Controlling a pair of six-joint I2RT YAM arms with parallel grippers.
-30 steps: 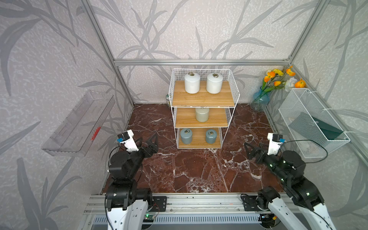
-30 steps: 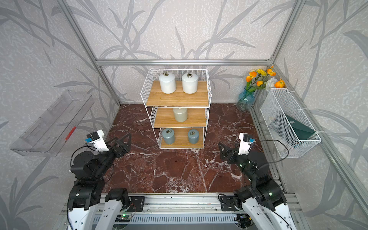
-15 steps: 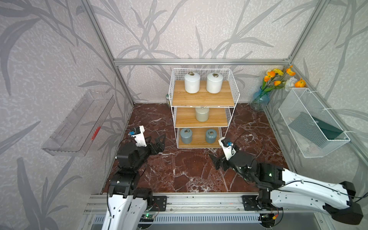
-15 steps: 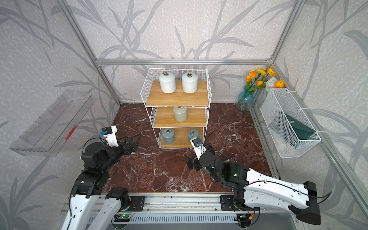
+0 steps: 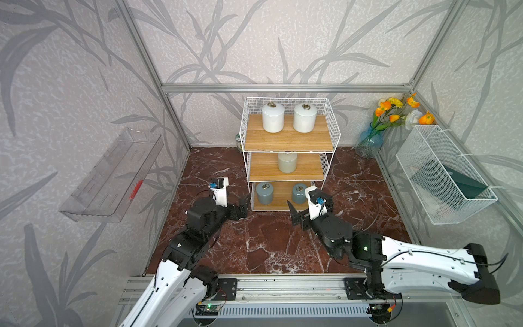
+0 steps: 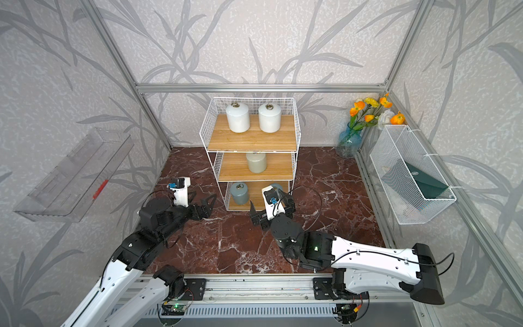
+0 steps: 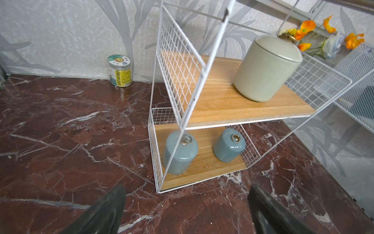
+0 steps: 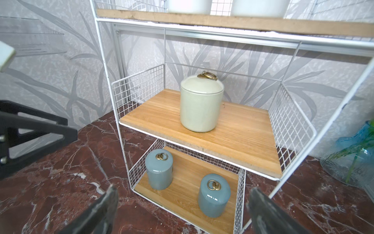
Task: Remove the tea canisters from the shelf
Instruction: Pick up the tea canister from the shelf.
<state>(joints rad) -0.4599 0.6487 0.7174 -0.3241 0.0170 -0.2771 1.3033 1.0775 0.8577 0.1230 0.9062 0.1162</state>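
Note:
The shelf point(image 5: 285, 140) stands at the back of the marble floor. Two white tea canisters point(image 5: 272, 117) point(image 5: 304, 117) sit on its top board, a beige one point(image 5: 287, 162) on the middle board, and two blue-grey ones point(image 8: 159, 172) point(image 8: 213, 195) on the bottom board. My left gripper point(image 5: 242, 206) hovers open and empty just off the shelf's front left corner. In front of the middle tier, my right gripper point(image 6: 271, 203) stands open and empty, facing the beige canister. In both top views the right wrist partly hides the right blue-grey canister.
A small labelled jar point(image 7: 120, 71) stands by the back wall, left of the shelf. A blue glass vase of flowers point(image 5: 369, 141) fills the back right corner. A white mesh basket point(image 5: 444, 175) hangs on the right wall, a clear tray point(image 5: 113, 175) on the left wall.
The right arm swung in from the right side to the front of the shelf's middle tier. The left arm moved forward toward the shelf's front left corner. Both grippers stayed open.

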